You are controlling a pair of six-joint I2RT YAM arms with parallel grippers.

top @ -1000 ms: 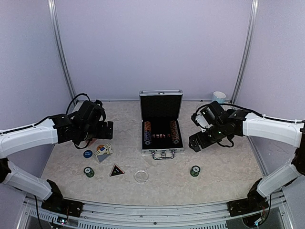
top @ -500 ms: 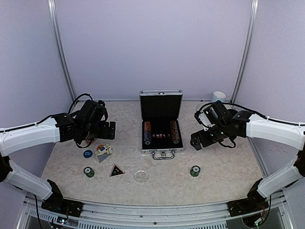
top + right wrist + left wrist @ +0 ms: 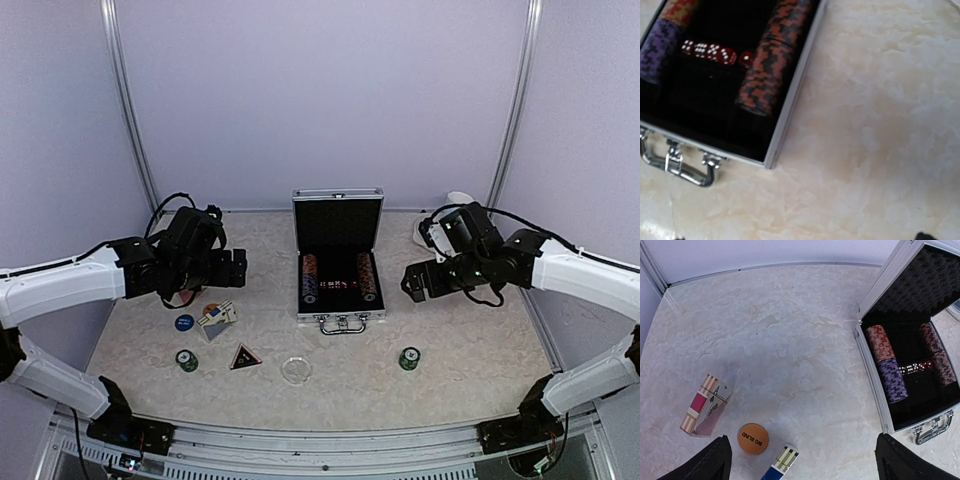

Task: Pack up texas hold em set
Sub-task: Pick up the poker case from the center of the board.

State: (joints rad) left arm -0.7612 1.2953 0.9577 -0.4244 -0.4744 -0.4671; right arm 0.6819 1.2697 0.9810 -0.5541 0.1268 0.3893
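The silver briefcase [image 3: 340, 316] lies open in the middle of the table with its lid upright. Chip rows [image 3: 887, 370] and red dice [image 3: 710, 51] rest in its black lining. Left of the case lie a red card deck [image 3: 705, 405], an orange disc [image 3: 752, 438], a blue deck [image 3: 780, 463] and a blue disc [image 3: 184, 323]. Nearer the front are two green chip stacks [image 3: 187, 360] [image 3: 409, 358], a black triangle [image 3: 245, 357] and a clear disc [image 3: 295, 370]. My left gripper [image 3: 235, 268] hovers open above the decks, holding nothing. Right of the case, my right gripper [image 3: 412, 283] hangs open and empty.
A pale mug [image 3: 458, 199] stands at the back right, partly hidden behind my right arm. Metal frame posts [image 3: 512, 110] rise at the back corners. The case's handle [image 3: 682, 162] points toward the table's front edge.
My left gripper has drifted slightly right toward the case. My right arm has lifted and swung a little back. Both grippers stayed open; nothing on the table moved.
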